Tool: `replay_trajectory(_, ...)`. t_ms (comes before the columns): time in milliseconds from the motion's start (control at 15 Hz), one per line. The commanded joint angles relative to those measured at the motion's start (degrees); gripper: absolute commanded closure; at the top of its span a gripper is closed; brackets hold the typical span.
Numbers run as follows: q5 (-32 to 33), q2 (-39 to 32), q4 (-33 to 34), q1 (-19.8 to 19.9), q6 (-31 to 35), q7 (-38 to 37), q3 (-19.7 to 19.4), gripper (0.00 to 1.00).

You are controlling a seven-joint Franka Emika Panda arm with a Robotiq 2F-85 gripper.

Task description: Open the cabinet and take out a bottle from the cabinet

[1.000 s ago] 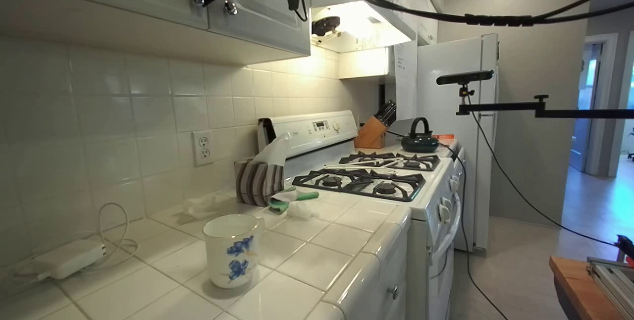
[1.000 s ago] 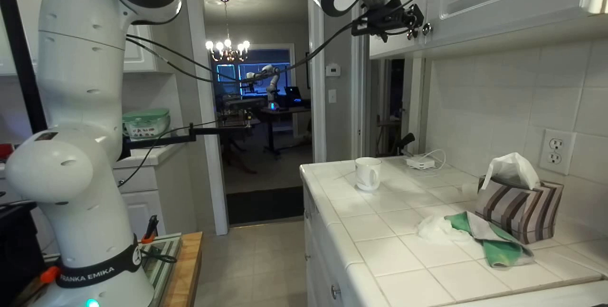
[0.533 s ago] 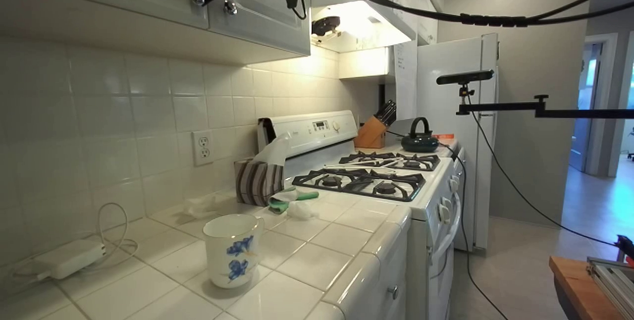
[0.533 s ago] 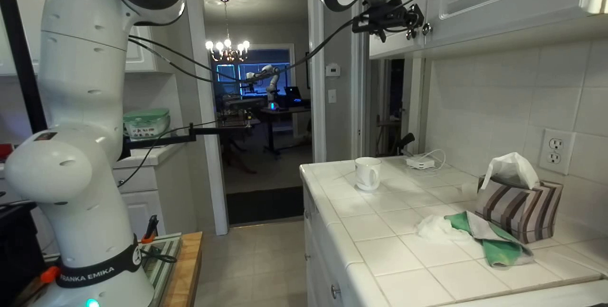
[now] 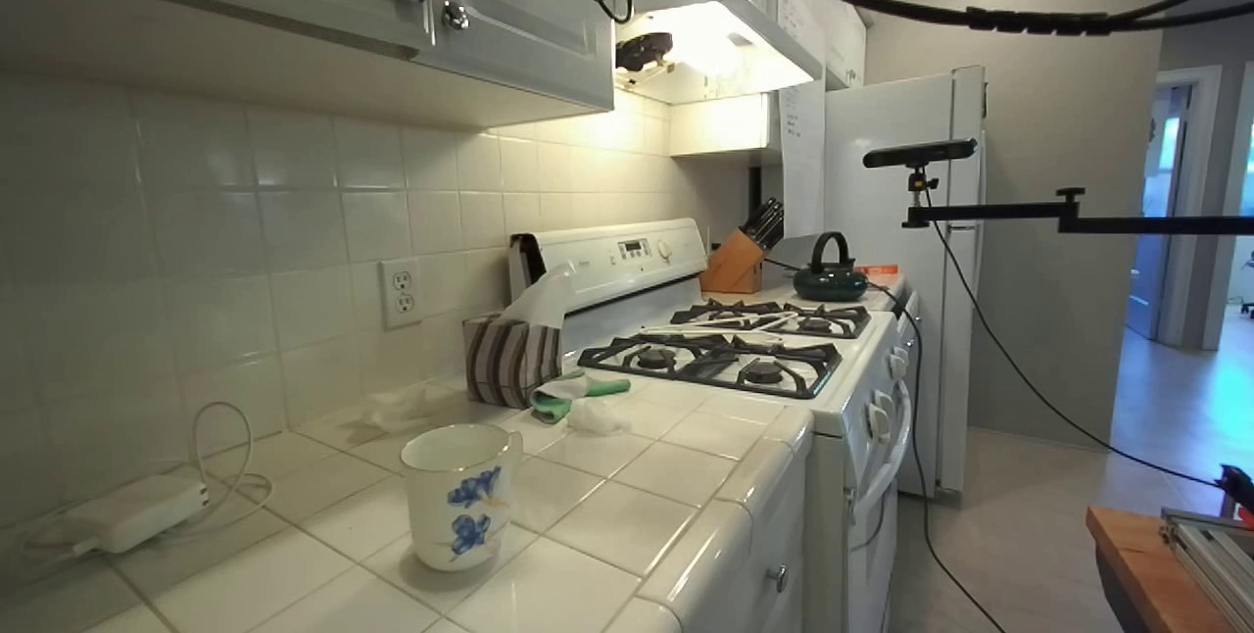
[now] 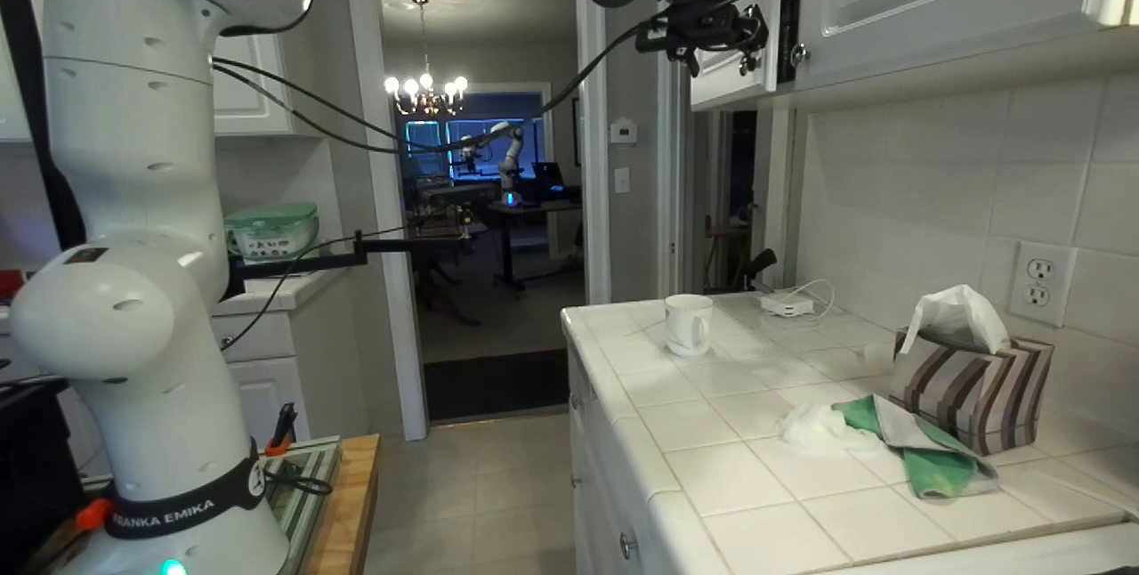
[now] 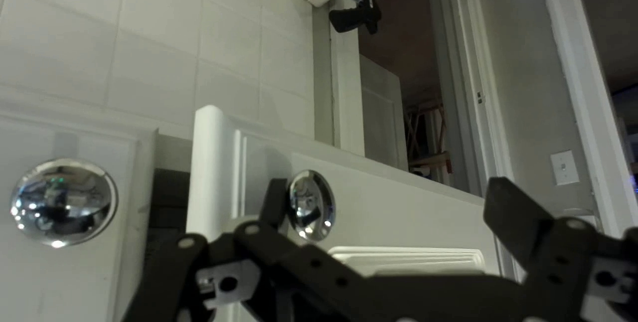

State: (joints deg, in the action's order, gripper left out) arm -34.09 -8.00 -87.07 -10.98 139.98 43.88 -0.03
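Note:
The white cabinet's door [image 7: 408,212] stands ajar, and a dark gap [image 6: 788,14] shows between it and the neighbouring closed door. Its round silver knob [image 7: 311,206] lies between my widely spread jaws. In the wrist view my gripper [image 7: 387,190] is open. One of its fingers [image 7: 273,205] presses against or just behind the knob's rim, on the side of the door's free edge; the opposite finger is well away from the knob. Little of the cabinet's dark inside can be made out. The bottle is out of view.
The neighbouring door [image 6: 943,32] has its own knob [image 7: 65,202]. Below, the tiled counter [image 6: 756,415] bears a flowered mug [image 5: 458,496], a tissue box [image 6: 974,388], a green cloth [image 6: 934,459] and a white charger [image 5: 137,512]. A stove [image 5: 823,413] adjoins it.
The cabinet door has swung from closed to ajar, opening a dark gap beside it. My gripper and the knob have moved outward together, away from the cabinet front. The jaws look just as wide.

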Motion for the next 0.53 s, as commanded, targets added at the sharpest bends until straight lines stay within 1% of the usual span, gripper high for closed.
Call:
replay_trajectory(0,1.9,8.3,-8.6,-2.9,-2.2,-4.5,1.9,0.00)
replay_trajectory(67,3.1,10.0,-10.3,-3.3,-2.3,-6.0,2.0,0.00)
replay_trajectory(133,4.5,11.6,-11.9,-0.9,-2.1,-8.0,5.2,0.00)
replay_trajectory(267,5.9,14.8,-15.0,-1.2,-2.1,-11.1,6.4,0.00)
replay_trajectory(467,5.2,19.6,-19.9,-2.6,-2.4,-16.3,8.4,0.00)
